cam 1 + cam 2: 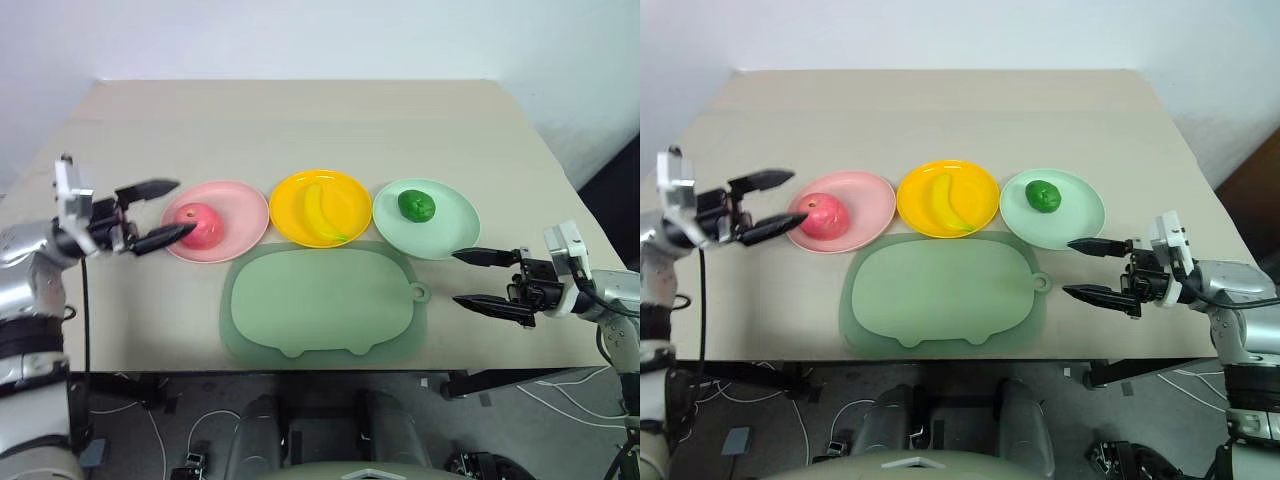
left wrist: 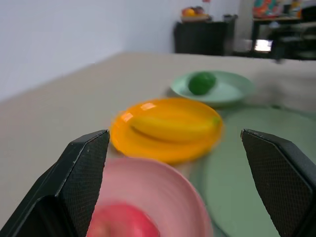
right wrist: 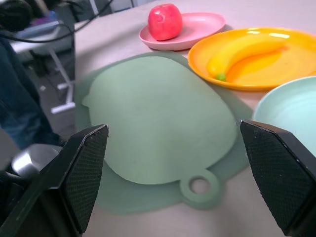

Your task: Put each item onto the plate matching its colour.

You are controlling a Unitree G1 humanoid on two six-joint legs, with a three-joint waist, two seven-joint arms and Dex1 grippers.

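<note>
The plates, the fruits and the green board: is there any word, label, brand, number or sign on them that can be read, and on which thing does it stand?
None: no readable text.
The pink plate, yellow plate, mint green plate and sage-green board are plain.
The apple, banana and green fruit carry no sticker or mark.

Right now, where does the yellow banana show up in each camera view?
Left eye: banana on the yellow plate, middle of the row.
Right eye: same, centre.
Left wrist: centre, beyond the pink plate.
Right wrist: upper right.
Shared landmark: the yellow plate.
</note>
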